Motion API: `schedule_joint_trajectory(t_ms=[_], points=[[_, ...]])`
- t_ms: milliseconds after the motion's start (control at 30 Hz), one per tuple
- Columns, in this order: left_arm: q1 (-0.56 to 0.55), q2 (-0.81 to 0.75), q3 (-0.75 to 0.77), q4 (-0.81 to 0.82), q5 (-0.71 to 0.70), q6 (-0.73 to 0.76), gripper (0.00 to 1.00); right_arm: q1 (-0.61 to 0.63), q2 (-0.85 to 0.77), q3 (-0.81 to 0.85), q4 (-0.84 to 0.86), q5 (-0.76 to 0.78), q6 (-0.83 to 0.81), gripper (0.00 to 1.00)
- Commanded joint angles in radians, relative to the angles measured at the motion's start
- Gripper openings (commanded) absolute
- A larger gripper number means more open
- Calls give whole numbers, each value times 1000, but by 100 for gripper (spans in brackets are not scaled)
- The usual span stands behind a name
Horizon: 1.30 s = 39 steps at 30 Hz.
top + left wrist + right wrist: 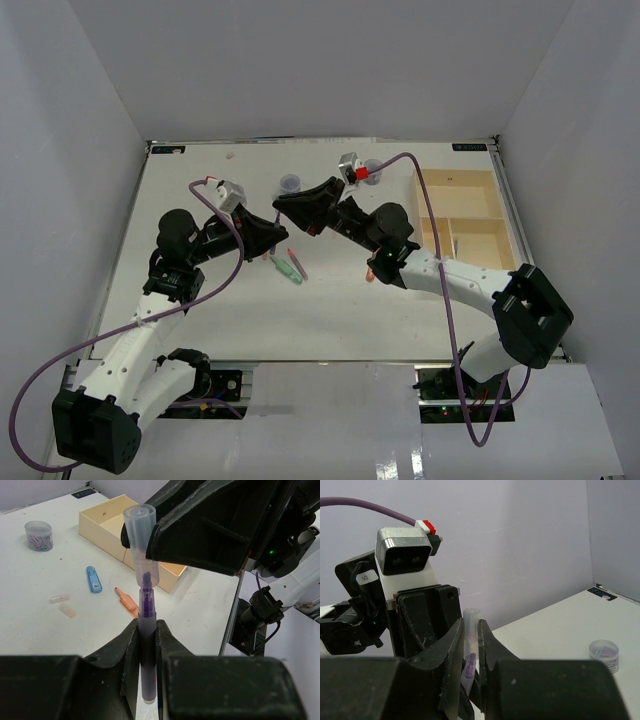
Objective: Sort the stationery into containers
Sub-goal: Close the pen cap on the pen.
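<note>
My left tool (146,630) is clamped on the purple marker (146,607), held above the middle of the bench (300,325). My right tool (471,645) pinches its clear cap (141,535), whose mouth surrounds the tip. The tray (102,530) sits by the right edge.

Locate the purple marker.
Left wrist view, centre: purple marker clamped in the left end effector, tip inside the clear cap the right end effector holds.

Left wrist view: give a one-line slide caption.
Left gripper grips purple marker; right gripper holds its clear cap over the tip.
</note>
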Motion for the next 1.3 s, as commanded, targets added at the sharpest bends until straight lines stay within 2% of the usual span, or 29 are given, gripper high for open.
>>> schedule_joint_trajectory(t_ms=[0,233,467,833,1133,1267], points=[[-6,-22,-9,31,9,-1,0,8,-2,-15,78,2,13,8],[-6,-16,-11,67,13,-29,0,8,-4,-28,95,-4,28,8],[-7,6,-20,184,32,-70,0,8,2,-28,126,-21,54,9],[-10,26,-32,376,33,-138,0,8,-24,-39,143,-28,60,18],[-17,47,-3,400,9,-136,0,8,-47,-44,127,-31,45,23],[-17,52,8,403,1,-136,0,8,-57,-47,113,-34,33,30]])
